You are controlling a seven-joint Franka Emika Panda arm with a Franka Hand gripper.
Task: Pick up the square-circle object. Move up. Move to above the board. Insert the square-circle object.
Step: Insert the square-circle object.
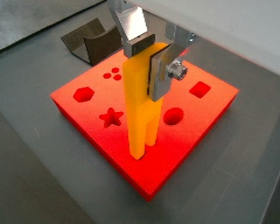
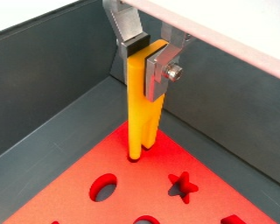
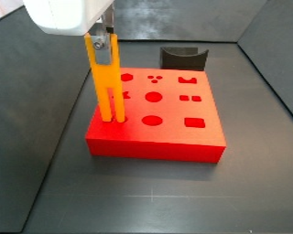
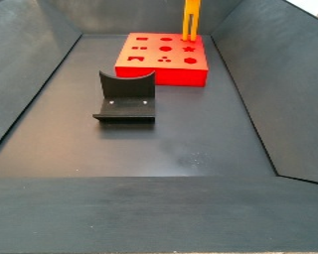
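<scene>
The square-circle object [image 1: 139,114] is a slim yellow-orange peg with two long prongs, hanging upright with its joined end up. My gripper [image 1: 149,61] is shut on that upper end, one silver finger on each side, as both wrist views show [image 2: 145,59]. The prong tips [image 3: 113,119] reach down to the top face of the red board [image 3: 161,132] close to one edge. I cannot tell whether they sit in holes. In a side view the peg [image 4: 191,20] stands at the board's [image 4: 162,62] far corner.
The dark fixture [image 3: 182,58] stands on the floor just beyond the board, and it shows nearer the camera in a side view [image 4: 124,97]. Grey bin walls [image 2: 49,79] rise around the floor.
</scene>
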